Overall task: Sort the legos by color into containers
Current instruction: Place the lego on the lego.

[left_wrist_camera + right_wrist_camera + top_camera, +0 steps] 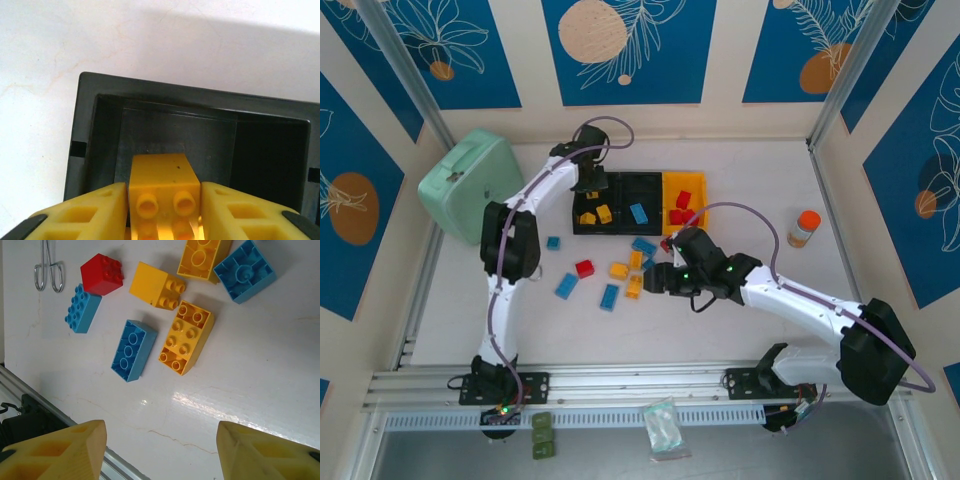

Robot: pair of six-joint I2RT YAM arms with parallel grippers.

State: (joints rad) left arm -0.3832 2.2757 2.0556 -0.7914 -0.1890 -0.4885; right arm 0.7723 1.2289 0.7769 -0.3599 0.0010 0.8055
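Observation:
Three joined bins stand at the back: a left black bin [582,226] holding yellow bricks [604,212], a middle black bin [642,181] with a blue brick [639,212], and a yellow bin [698,183] with red bricks [682,200]. My left gripper [162,200] is shut on a yellow brick [160,172] just above the left black bin [100,100]. My right gripper [162,450] is open over bare table, with nothing between its fingers. Beyond it lie loose bricks: a long yellow one [186,337], a long blue one [133,350] and a red one [102,274].
A mint-green case [470,185] sits at the back left and an orange-capped bottle [805,228] at the right. More loose bricks [566,286] are scattered at mid-table. An aluminium rail [620,385] runs along the near edge. A pair of metal scissors [48,265] lies near the red brick.

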